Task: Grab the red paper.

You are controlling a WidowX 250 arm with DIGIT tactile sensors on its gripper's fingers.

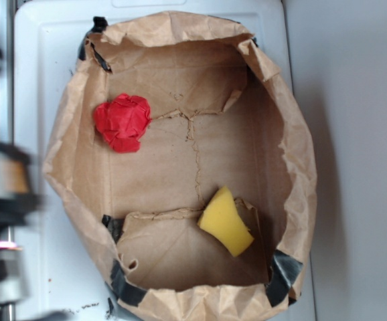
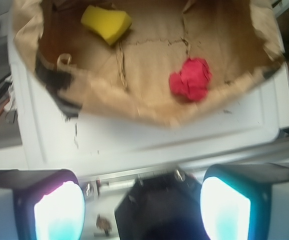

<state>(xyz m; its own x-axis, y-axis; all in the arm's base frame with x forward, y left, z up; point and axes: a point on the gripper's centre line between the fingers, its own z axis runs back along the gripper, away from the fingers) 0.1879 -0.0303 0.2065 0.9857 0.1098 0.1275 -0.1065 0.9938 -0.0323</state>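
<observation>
Open gripper [image 2: 142,207] hovers empty, outside the bag [image 2: 134,107]. Red paper [image 2: 191,79] sits inside by the near wall, well apart from the sponge [image 2: 106,22]. Best approach: clear the rim, then descend straight down.

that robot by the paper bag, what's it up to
It is going for the red paper, a crumpled ball on the floor of the brown paper bag, which also holds a yellow sponge. Nothing is held yet: the wrist view shows the end effector open, outside the bag over the white surface, short of the ball.
</observation>
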